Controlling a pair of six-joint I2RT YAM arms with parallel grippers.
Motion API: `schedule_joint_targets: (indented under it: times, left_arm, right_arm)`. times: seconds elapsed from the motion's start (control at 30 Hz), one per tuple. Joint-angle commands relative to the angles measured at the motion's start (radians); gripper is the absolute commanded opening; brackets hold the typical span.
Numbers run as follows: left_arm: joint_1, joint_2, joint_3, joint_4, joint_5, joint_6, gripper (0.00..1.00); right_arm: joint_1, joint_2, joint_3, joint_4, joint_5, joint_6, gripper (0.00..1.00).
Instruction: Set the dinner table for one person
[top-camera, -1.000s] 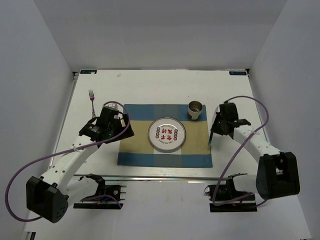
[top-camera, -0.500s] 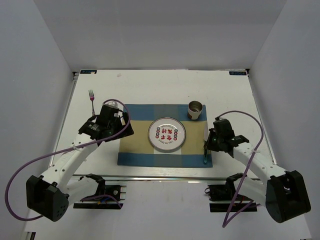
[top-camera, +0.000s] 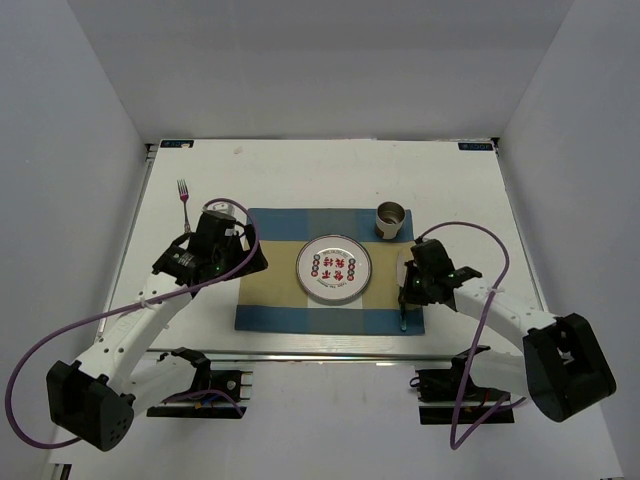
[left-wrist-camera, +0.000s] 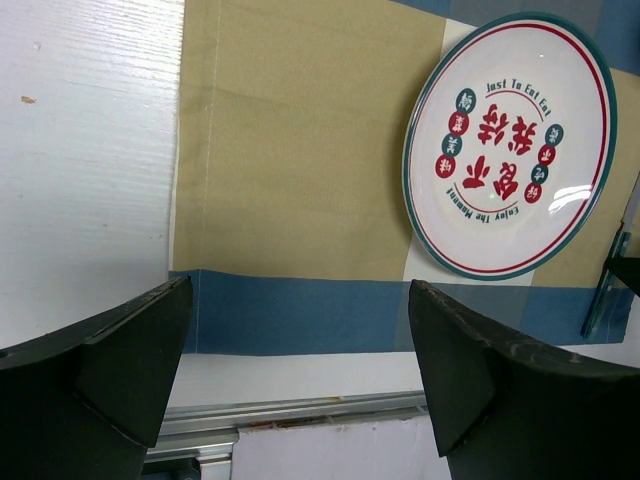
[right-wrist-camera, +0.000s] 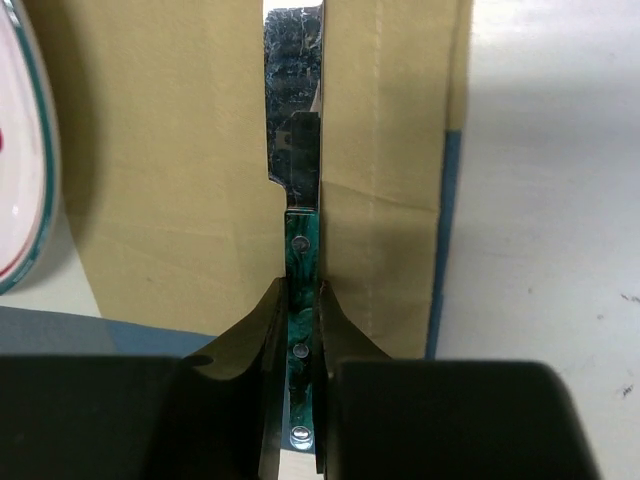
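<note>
The left arm (top-camera: 150, 310) stretches forward, the left end effector (left-wrist-camera: 300, 290) tipped downward, fingers spread wide and holding nothing. The right arm (top-camera: 495, 305) bends inward, the right end effector (right-wrist-camera: 300, 300) pointing down, pinched tight on a knife (right-wrist-camera: 297, 230).

Bright, even light; foreground perhaps soft.

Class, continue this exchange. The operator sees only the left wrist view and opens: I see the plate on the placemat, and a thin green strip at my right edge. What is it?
Observer: A green-handled knife, shut in the right hand.
Operator: Where is its blade?
Observer: Over the placemat's tan band, between the plate and the mat's right edge.
Operator: Any other cutlery?
Observer: A fork lies on the dinner table, left of the placemat.
</note>
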Motion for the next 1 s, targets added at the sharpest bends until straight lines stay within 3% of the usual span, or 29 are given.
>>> schedule_joint_targets:
  times: [0.0,0.7,0.87,0.97]
  left_arm:
    - [-0.004,-0.024,-0.004,0.009,-0.001,0.01,0.98]
    - [-0.004,-0.036,-0.007,0.012,0.002,0.014,0.98]
    - [-0.004,-0.036,-0.001,0.009,-0.005,0.011,0.98]
    - [-0.004,-0.032,0.008,0.008,-0.005,0.01,0.98]
  right_arm:
    - [0.022,0.032,0.051,0.036,0.022,0.006,0.0]
    - [0.057,0.08,0.103,0.007,0.074,-0.058,0.0]
    - [0.062,0.08,0.104,0.008,0.068,-0.049,0.19]
    - [0.061,0.064,0.108,0.01,0.063,-0.041,0.38]
